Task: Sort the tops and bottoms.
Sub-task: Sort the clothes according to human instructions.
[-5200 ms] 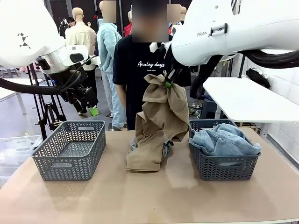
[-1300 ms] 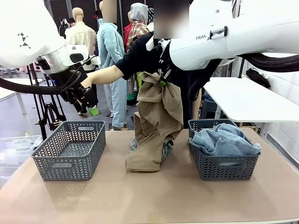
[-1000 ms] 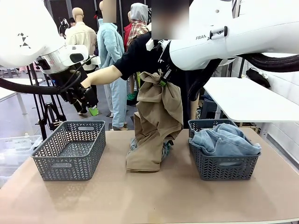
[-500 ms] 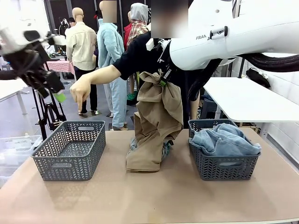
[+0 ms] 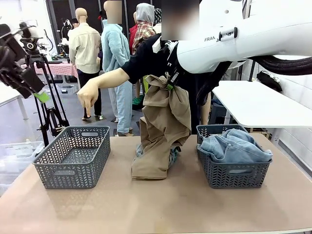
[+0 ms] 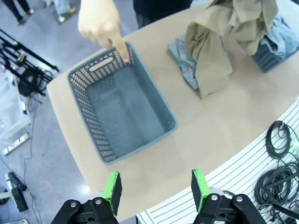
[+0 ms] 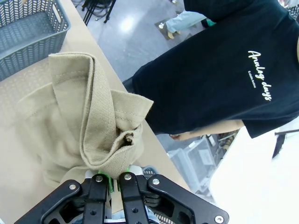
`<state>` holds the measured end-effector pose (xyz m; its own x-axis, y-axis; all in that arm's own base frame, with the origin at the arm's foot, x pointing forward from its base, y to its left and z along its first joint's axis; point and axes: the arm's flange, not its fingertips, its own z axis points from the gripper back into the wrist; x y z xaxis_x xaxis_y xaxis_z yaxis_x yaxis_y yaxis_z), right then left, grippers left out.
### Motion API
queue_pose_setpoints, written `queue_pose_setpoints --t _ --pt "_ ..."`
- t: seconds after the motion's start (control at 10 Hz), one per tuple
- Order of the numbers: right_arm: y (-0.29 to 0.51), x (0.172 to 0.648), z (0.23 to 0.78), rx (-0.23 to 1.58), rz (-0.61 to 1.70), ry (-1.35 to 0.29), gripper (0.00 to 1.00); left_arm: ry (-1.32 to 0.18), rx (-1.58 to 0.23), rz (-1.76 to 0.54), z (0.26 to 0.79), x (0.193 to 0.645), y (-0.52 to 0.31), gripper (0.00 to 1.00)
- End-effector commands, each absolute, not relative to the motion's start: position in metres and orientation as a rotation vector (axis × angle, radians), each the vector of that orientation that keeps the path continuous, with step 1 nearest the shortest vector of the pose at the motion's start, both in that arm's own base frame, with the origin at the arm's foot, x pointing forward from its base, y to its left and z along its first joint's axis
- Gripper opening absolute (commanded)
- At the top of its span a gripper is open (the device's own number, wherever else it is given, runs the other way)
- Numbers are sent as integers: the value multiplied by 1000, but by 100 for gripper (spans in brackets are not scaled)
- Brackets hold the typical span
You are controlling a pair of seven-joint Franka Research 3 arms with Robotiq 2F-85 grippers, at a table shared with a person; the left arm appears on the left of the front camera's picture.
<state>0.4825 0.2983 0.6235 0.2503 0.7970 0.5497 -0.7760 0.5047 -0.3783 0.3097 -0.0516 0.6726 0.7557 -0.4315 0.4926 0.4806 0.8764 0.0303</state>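
When looking first at the right pincer (image 7: 114,179): shut tight on a bunched fold of the tan top (image 7: 70,107), up high over the middle of the tabletop (image 5: 161,204). Grips the cloth near one edge. Lets the rest hang down long and crumpled, with the bottom end resting in a soft heap on the tabletop.

Under that heap, lying flat: the grey top (image 5: 138,150), poking out on the left, and a bit of the teal top (image 5: 173,155), peeking out on the right.

Just to the right of the pile, sitting in the right basket (image 5: 231,175): the blue jeans (image 5: 234,146), piled up above the rim.

Behind the hanging tan top, standing at the far side of the tabletop: a person (image 5: 146,63) in a black shirt with white writing.

Off to the left, well apart from the pile: the left basket (image 5: 73,168), dark grey with a lattice wall. Above its far rim, pointing one finger down at it: the person's hand (image 5: 88,95).

Farther left still, up high and away from the tabletop: the left pincer (image 6: 156,184). Green pads wide apart, with only air between. Looks down on the left basket from above.
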Motion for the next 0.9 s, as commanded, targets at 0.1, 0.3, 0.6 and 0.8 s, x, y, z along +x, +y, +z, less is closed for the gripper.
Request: queue_pose_setpoints --t 0.1,0.3,0.6,0.8 --pt "305 478 644 -26 1072 -847 0 -488 -85 -502 671 317 -58 78" --pt "316 469 689 105 1114 -1048 0 -488 -85 -502 671 317 -58 78" --pt "349 463 740 156 1199 -1192 0 -488 -85 -502 671 317 -58 78" --pt "383 464 773 163 1254 -1294 0 -488 -85 -502 671 317 -58 78"
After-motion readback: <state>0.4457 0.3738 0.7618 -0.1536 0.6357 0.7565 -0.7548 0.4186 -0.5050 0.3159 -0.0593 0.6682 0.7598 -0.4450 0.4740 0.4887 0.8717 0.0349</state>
